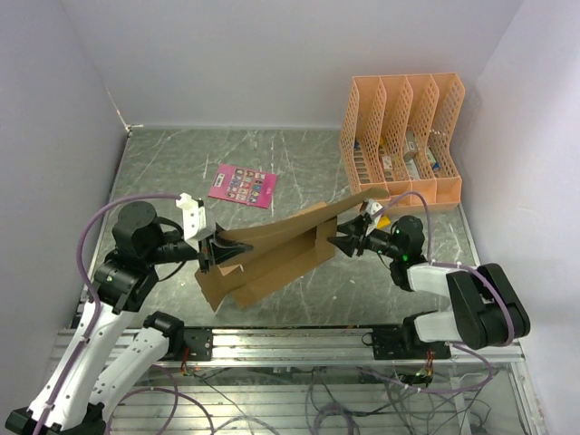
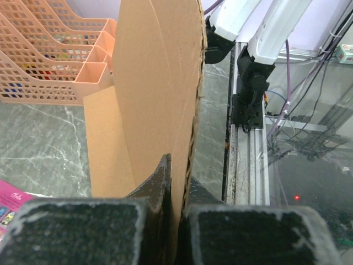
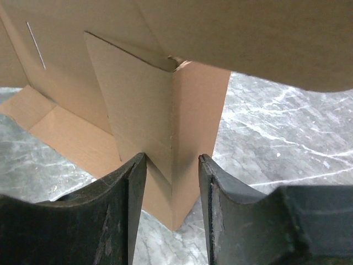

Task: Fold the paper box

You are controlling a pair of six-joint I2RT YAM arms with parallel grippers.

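The paper box [image 1: 272, 254] is a brown corrugated cardboard sheet, partly folded, standing in the middle of the table with one long panel raised and slanting up to the right. My left gripper [image 1: 211, 249] is shut on the left end of that raised panel [image 2: 160, 99]; its fingers [image 2: 160, 182] clamp the cardboard edge. My right gripper [image 1: 343, 245] is open at the box's right end. In the right wrist view its fingers [image 3: 135, 182] straddle a folded corner [image 3: 176, 127] of the box without clamping it.
An orange lattice file organizer [image 1: 403, 136] stands at the back right, also in the left wrist view [image 2: 49, 61]. A small pink printed card [image 1: 241, 185] lies behind the box. White walls enclose the table. A metal rail [image 1: 290, 340] runs along the near edge.
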